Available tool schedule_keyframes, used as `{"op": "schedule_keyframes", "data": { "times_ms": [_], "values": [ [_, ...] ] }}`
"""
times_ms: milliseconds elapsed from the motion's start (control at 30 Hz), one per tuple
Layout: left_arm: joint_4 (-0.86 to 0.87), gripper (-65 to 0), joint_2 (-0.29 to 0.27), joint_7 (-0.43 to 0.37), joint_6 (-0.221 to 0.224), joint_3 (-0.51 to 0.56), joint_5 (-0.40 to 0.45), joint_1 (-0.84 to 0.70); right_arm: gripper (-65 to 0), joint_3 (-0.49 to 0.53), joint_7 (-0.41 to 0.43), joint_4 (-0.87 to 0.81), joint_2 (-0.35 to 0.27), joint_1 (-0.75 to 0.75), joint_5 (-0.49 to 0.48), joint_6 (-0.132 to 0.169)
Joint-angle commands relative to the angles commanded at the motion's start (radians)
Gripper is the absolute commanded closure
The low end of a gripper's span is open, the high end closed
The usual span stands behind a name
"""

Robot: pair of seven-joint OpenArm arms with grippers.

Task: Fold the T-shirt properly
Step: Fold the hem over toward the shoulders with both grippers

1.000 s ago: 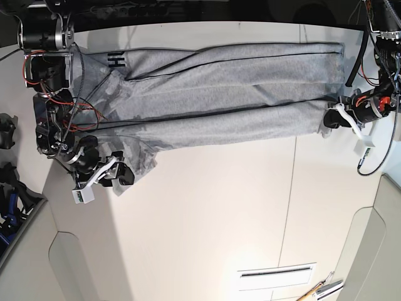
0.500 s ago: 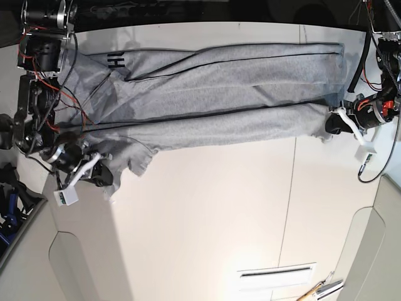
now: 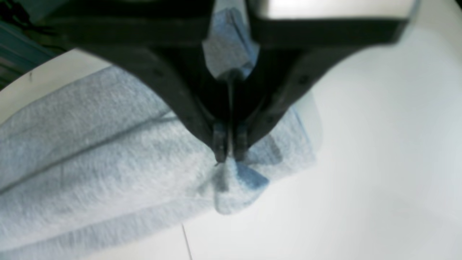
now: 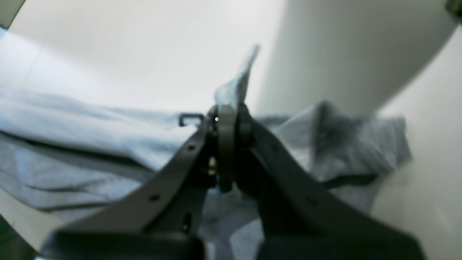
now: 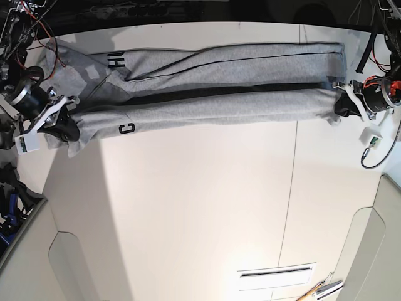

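The grey T-shirt [image 5: 207, 88] lies stretched in a long band across the far part of the white table [image 5: 200, 207], with black letters showing near its left end. My left gripper [image 5: 340, 105] is shut on the shirt's right end; its jaws pinch a bunched fold of T-shirt [image 3: 90, 151] cloth right at the left gripper [image 3: 229, 151] tips. My right gripper [image 5: 66, 128] is shut on the shirt's left end. In the right wrist view the right gripper [image 4: 225, 119] clamps a raised flap of the T-shirt [image 4: 90, 122].
Black cables and arm hardware crowd the left edge [image 5: 12, 75] and right edge [image 5: 382, 81]. A slotted white panel [image 5: 276, 273] and a small tool [image 5: 319, 290] lie near the front. A seam [image 5: 289, 188] runs across the table.
My right gripper has pulled the shirt's left end up and outward, drawing the lower fold taut and straight. A letter now shows on that fold. The left gripper shifted slightly upward.
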State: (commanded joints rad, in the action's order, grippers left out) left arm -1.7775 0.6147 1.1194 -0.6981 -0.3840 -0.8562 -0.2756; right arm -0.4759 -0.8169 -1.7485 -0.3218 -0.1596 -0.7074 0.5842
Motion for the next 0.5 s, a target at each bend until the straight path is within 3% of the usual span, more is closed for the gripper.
{"op": "schedule_keyframes", "data": {
  "times_ms": [200, 333, 367, 433, 500],
  "values": [
    [0.000, 0.0, 0.000, 0.026, 0.000, -0.010, -0.070, -0.042, 0.0, 0.000, -0.003, 0.000, 0.001, -0.105, 0.000, -0.001],
    [0.000, 0.0, 0.000, 0.034, 0.000, -0.010, -0.072, -0.044, 0.0, 0.000, -0.003, 0.001, 0.001, -0.140, 0.017, -0.005],
    [0.000, -1.7, 0.000, 0.034, 0.000, -0.010, -0.076, -0.044, 0.0, 0.000, -0.003, 0.001, 0.001, -0.147, 0.026, -0.005],
    [0.000, -14.5, 0.000, 0.037, 0.019, -0.010, -0.076, -0.043, -1.2, 0.000, -0.003, 0.001, 0.001, -0.154, 0.035, -0.005],
    [0.000, -24.1, 0.000, 0.037, 0.040, -0.016, -0.077, -0.043, -15.0, -0.005, -0.007, 0.001, 0.001, -0.154, 0.046, -0.006]
  ]
}}
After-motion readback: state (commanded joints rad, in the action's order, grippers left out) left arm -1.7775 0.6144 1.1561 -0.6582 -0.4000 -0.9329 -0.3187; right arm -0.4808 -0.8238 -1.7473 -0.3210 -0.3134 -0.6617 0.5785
